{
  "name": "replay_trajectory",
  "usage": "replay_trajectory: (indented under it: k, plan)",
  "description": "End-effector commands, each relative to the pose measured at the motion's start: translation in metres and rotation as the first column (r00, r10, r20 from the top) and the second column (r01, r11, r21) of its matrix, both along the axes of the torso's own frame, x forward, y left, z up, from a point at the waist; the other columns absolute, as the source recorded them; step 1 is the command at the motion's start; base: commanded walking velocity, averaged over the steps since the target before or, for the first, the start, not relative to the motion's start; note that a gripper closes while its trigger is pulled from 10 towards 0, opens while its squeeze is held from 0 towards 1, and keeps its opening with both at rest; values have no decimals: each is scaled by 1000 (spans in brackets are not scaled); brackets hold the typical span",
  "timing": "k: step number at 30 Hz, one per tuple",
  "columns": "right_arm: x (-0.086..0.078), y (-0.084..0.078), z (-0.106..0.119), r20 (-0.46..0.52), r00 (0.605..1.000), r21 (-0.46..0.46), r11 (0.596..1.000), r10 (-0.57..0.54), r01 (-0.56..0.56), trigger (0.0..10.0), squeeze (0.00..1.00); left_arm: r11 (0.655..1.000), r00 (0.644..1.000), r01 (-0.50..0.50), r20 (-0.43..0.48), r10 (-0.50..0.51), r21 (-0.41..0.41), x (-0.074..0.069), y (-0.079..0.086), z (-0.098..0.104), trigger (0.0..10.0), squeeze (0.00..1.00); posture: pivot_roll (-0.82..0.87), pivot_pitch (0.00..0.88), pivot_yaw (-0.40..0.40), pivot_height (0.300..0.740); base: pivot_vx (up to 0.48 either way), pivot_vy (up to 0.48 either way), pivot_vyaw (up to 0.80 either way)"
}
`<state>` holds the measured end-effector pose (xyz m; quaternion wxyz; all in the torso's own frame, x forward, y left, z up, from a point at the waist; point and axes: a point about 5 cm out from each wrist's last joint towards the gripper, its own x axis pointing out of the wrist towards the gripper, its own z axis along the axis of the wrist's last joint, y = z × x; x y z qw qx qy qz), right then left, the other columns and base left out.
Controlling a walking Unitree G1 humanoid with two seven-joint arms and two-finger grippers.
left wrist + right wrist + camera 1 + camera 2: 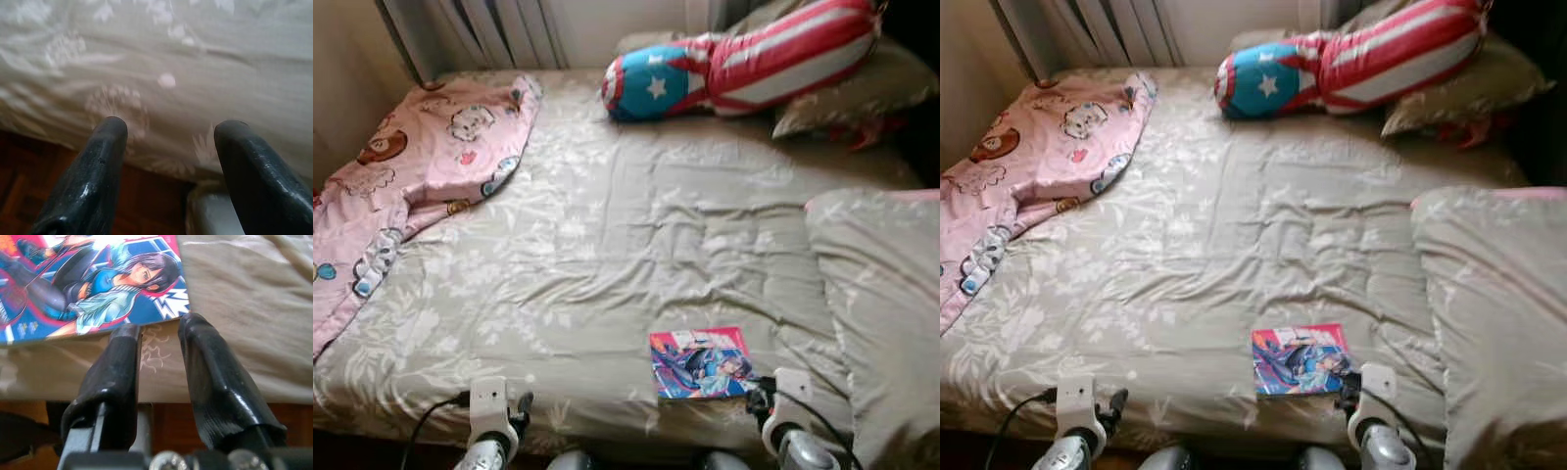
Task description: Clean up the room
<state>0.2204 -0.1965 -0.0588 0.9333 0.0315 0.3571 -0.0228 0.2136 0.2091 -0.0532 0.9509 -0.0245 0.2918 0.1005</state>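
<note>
Head view: thin colourful comic book lies flat near front edge of beige floral-quilted bed, right gripper just beside its right corner. Right wrist: fingers slightly parted, empty, tips at book's edge. Left wrist: left gripper wide apart over the bed's front edge

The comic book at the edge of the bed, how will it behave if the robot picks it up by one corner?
The comic book looks thin, so it would probably be light and droop. Its glossy cover may slip between the right gripper fingers.
</note>
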Motion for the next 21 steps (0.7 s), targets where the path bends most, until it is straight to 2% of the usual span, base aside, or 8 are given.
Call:
replay_trajectory:
  k: [1,7,12,21]
  plan:
    - [-7,5,-6,-33,999,-4,1000,31,-31,10000,0,1000,998,-24,-65,23,-8,-11,-1,-9,10000,0,-100,0,2,667,0,0,0]
    - [-19,9,-14,-99,994,2,999,44,-44,10000,0,1000,991,-10,-131,8,-12,-18,-7,-16,10000,0,-97,0,2,712,0,0,0]
    - [-44,5,-26,-186,981,-11,998,62,-65,10000,0,1000,986,-16,-168,13,-14,-24,-5,-20,10000,0,-100,0,5,740,0,0,0]
    - [-48,6,-28,-196,976,-18,995,95,-101,10000,0,1000,969,-13,-245,8,-20,-42,0,-29,10000,0,-110,0,13,740,0,0,0]
